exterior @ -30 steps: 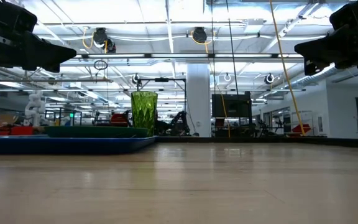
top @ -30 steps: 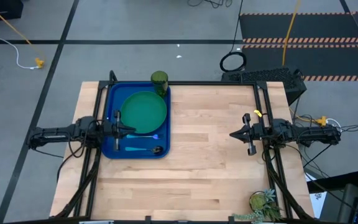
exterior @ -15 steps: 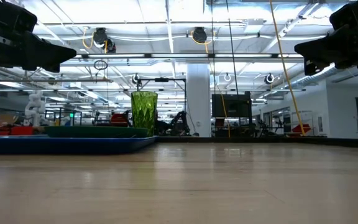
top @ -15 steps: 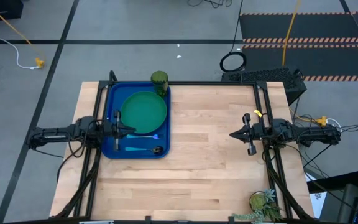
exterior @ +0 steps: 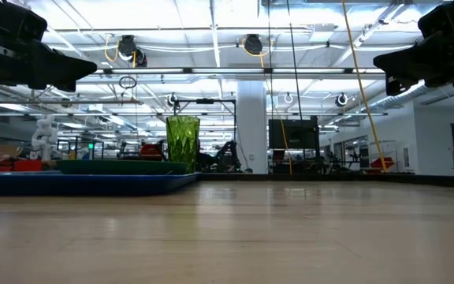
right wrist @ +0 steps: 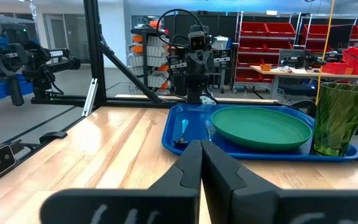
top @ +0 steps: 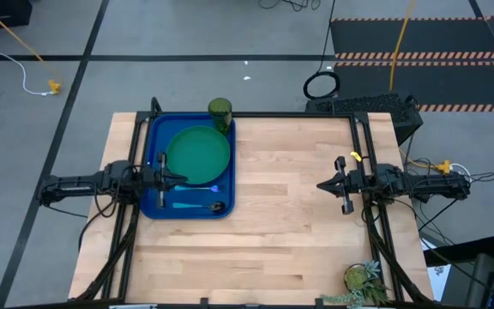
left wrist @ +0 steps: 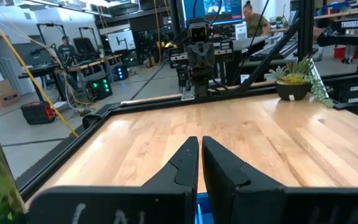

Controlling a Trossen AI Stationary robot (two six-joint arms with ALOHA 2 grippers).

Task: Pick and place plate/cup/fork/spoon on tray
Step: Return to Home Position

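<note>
A bright workshop surrounds the wooden table (top: 281, 232) (left gripper (top: 183, 178) over the tray (top: 157, 129), right gripper (top: 319, 184) opposite, fingers together).

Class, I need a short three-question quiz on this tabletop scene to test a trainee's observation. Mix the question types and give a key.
1. True or false: the round teal-green plastic plate lies outside the large rectangular deep-blue plastic tray.
2. Where does the small translucent olive-green tumbler stand? A) in a corner of the tray, beside the plate; B) on top of the plate; C) on the bare wood in the middle of the table.
3. Fill in: the left claw and the right claw are both shut and hold ____.

Key: 1 false, the plate lies in the tray; 2 A; 3 nothing.
</note>
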